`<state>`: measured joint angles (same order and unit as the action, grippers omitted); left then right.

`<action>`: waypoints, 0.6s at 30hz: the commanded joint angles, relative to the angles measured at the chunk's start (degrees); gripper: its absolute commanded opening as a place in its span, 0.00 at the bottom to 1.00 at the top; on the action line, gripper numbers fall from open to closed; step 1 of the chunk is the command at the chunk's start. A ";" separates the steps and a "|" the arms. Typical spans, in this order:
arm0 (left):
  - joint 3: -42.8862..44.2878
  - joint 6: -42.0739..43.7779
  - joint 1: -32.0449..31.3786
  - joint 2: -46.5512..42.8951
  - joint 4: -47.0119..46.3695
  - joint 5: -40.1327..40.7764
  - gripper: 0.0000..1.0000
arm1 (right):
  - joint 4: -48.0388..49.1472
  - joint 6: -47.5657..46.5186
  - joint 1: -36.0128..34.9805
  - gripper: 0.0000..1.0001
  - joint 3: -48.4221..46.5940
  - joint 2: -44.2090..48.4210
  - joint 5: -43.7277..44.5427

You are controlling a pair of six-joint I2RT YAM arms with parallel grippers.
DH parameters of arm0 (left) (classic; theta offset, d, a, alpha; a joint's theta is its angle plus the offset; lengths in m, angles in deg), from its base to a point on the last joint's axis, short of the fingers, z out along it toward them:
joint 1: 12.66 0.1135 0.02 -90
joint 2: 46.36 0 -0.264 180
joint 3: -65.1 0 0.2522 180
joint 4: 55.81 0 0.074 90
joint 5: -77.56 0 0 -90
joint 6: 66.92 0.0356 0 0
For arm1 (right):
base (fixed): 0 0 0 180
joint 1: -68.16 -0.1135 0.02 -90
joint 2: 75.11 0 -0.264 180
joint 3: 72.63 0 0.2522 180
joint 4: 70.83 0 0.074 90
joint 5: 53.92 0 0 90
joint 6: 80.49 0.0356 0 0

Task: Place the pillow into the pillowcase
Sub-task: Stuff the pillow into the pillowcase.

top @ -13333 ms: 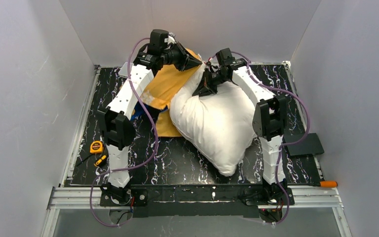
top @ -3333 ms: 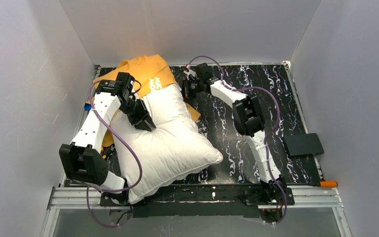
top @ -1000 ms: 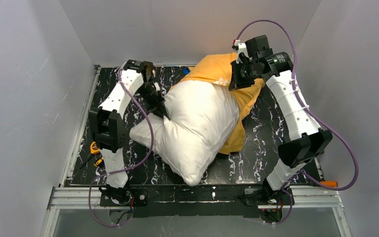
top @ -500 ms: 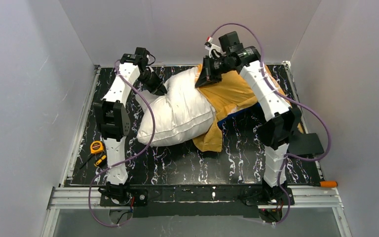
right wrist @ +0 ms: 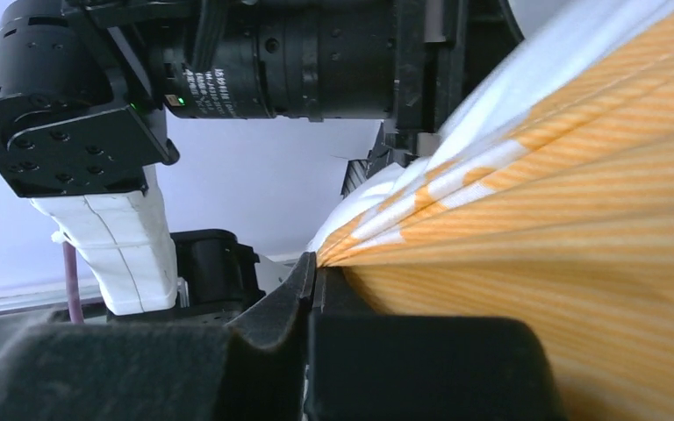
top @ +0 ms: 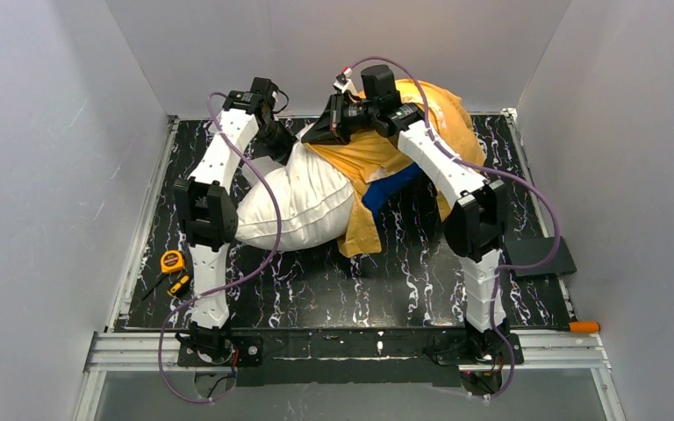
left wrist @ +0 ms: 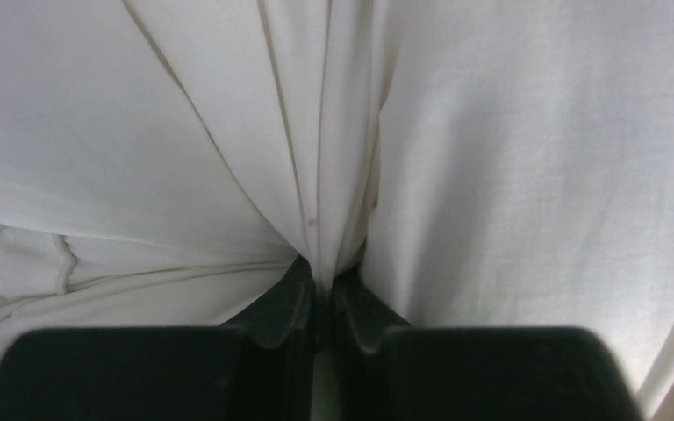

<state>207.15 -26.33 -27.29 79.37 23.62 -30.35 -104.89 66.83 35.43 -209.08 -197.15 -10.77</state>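
Top view: the pillow (top: pixel 294 206) lies on the surface (top: pixel 404 281) left of centre, toward 10 o'clock. Its 1 o'clock end is tucked under the pillowcase (top: pixel 377 158), which is orange side up and drapes from 12 toward 2 o'clock. The left end effector (top: pixel 283 145) is at the pillow's 12 o'clock corner. The right end effector (top: pixel 314 133) is just beside it, at the case's edge. You can't read either grip from here.

Left wrist: the left end effector (left wrist: pixel 320 294) is pressed together on a pleat of the white pillow (left wrist: pixel 509 175).

Right wrist: the right end effector (right wrist: pixel 313 276) is pinching the striped orange edge of the pillowcase (right wrist: pixel 562 246). A bit of pillow (right wrist: pixel 377 197) shows behind it, and the left arm (right wrist: pixel 105 237) is close at 10 o'clock.

Step, as I judge it: stuffing is under way, with most of the pillow outside the case. Next, draw the case's edge toward 8 o'clock over the pillow while the left side feeds it toward 2 o'clock. The two grips sit very close together, so you'll likely need to re-grip the pillow lower down.
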 commanded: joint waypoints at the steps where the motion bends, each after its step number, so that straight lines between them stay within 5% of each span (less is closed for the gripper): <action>1: -1.05 0.82 -2.75 -8.18 -2.67 -12.75 0.27 | 2.73 -1.08 -1.29 0.01 3.48 4.15 -3.38; 4: -6.41 6.06 0.66 -15.54 3.05 -6.59 0.61 | -9.39 -9.76 3.11 0.01 3.45 6.19 0.12; 8: -10.33 13.36 3.88 -23.10 14.70 0.58 0.81 | -22.63 -19.16 6.21 0.01 3.08 7.53 3.16; 12: -15.21 19.95 5.13 -27.31 26.45 -0.60 0.85 | -27.08 -22.13 6.63 0.01 3.34 7.97 4.81; 18: -36.13 21.09 5.06 -37.23 23.70 -22.87 0.86 | -27.07 -20.53 6.72 0.01 -0.66 5.80 5.22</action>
<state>183.06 -7.79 -22.13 45.36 41.91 -36.65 -132.01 47.36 43.60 -205.70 -191.51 -6.07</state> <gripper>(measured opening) 0.860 0.031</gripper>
